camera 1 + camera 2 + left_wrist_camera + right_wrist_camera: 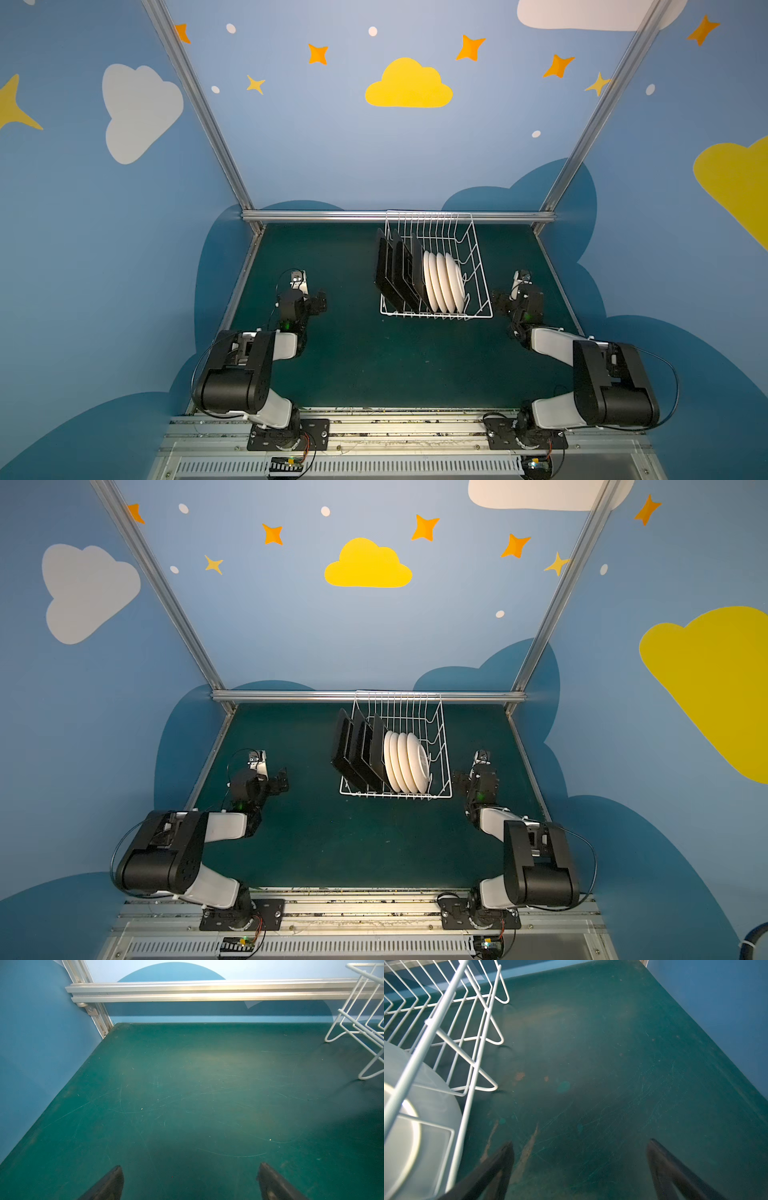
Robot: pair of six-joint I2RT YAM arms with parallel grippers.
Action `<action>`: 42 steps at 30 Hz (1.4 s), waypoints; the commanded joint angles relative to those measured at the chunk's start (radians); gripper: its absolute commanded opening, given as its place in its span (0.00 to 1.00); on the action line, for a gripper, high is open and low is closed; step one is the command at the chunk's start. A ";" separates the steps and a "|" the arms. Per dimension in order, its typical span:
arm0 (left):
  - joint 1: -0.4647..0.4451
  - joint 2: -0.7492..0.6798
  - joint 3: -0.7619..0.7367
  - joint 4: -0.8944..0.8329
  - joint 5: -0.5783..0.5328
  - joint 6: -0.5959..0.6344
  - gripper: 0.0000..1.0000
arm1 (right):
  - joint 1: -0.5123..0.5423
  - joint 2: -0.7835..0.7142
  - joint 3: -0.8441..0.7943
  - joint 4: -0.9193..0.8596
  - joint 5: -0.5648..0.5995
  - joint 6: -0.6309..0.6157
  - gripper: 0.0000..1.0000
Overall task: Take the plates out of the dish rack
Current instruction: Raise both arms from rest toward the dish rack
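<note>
The left claw [190,1165] and right claw [580,1141] gape empty over the desk [187,1084]. Between and just beyond them sits the rack [428,1022], nearer the right claw, its plates [442,282] on edge: black squares toward the left claw, white rounds toward the right.

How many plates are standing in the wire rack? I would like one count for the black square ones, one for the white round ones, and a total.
Black square plates: 3, as far as their overlap lets me tell
White round plates: 4
Total: 7, all on edge in the rack
</note>
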 commanded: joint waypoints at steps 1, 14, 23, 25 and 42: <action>0.000 -0.001 0.001 -0.005 0.007 0.002 1.00 | 0.005 -0.001 0.020 -0.006 0.008 -0.008 0.99; -0.001 0.000 0.001 -0.004 0.007 0.002 1.00 | 0.003 0.000 0.019 -0.006 0.006 -0.008 0.99; 0.000 0.001 0.002 -0.005 0.007 0.002 1.00 | 0.003 0.000 0.019 -0.005 0.002 -0.006 0.99; -0.001 0.001 0.001 -0.005 0.007 0.002 1.00 | 0.003 0.000 0.019 -0.005 0.003 -0.007 0.99; 0.000 -0.033 -0.003 -0.020 -0.008 -0.004 1.00 | 0.007 -0.035 0.056 -0.082 -0.013 -0.022 0.98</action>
